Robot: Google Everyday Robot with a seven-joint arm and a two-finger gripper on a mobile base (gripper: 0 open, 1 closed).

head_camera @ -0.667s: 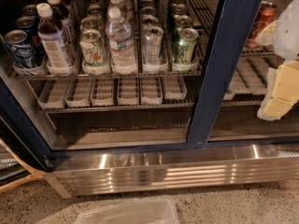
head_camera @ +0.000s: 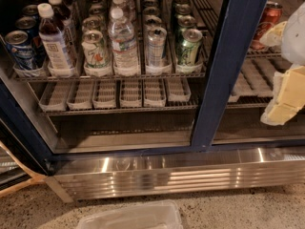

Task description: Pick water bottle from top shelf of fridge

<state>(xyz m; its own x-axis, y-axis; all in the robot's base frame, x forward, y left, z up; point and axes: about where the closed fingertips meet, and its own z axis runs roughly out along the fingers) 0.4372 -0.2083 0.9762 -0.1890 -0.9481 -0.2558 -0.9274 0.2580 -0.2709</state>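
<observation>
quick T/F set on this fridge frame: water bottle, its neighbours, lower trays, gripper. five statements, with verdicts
1. The water bottle stands upright on the top shelf. True.
2. The gripper is holding the water bottle. False: it is at the right edge of the view, beyond the blue door frame, well apart from the bottle.
3. A green-and-white can fronts the lane just left of the water bottle, and a silver can fronts the lane just right. True.
4. The short whitish trays on the lower rack are full of cans. False: no cans show in them.
5. The dark-drink bottle stands right of the water bottle. False: it stands to the left.
</observation>
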